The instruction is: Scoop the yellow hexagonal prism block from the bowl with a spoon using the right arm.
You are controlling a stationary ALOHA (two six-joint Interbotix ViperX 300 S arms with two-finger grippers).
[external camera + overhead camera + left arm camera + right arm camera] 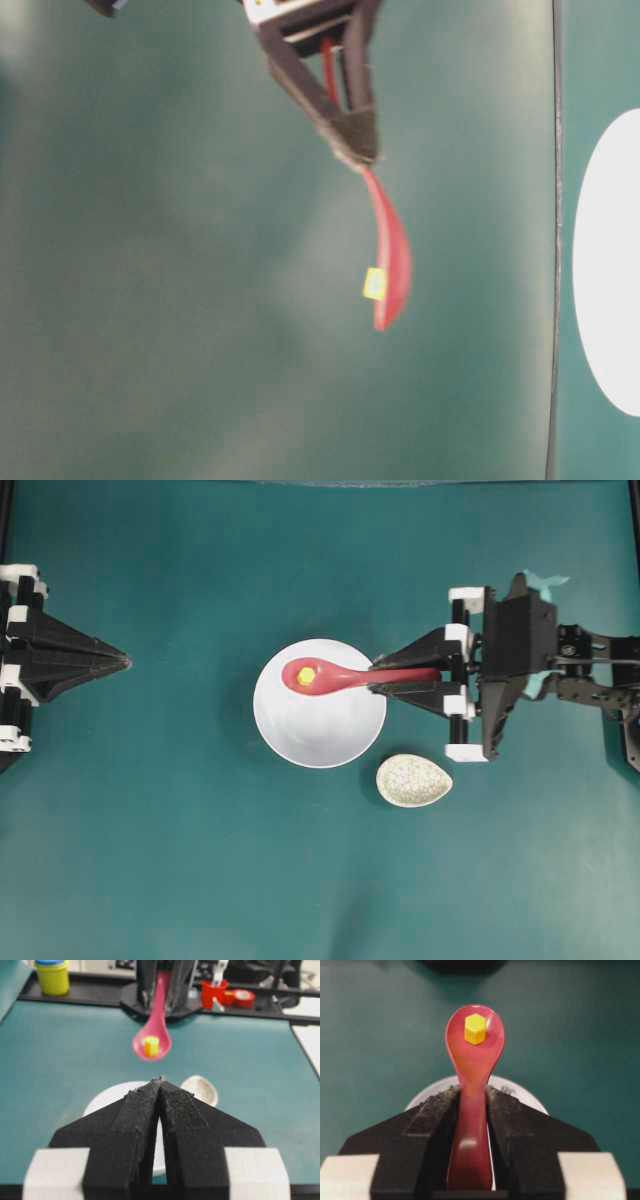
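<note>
The right end effector (472, 1105) pinches the spoon (472, 1080), lifted above the bowl (320, 725) with the yellow hexagonal prism block (475, 1028) in its scoop, hiding much of the bowl from the right wrist view, while the left end effector (160, 1082) is pressed together.

Teal table (150, 860), white bowl (320, 730) near centre, speckled oval spoon rest (414, 780) just beside it

A teal mat is covering the bench (180, 860), and a black rail (75, 996) is running along its far edge. On that rail, a yellow tub (52, 976) with a blue lid is sitting left of a red cup (214, 992) and tape roll (243, 997).
</note>
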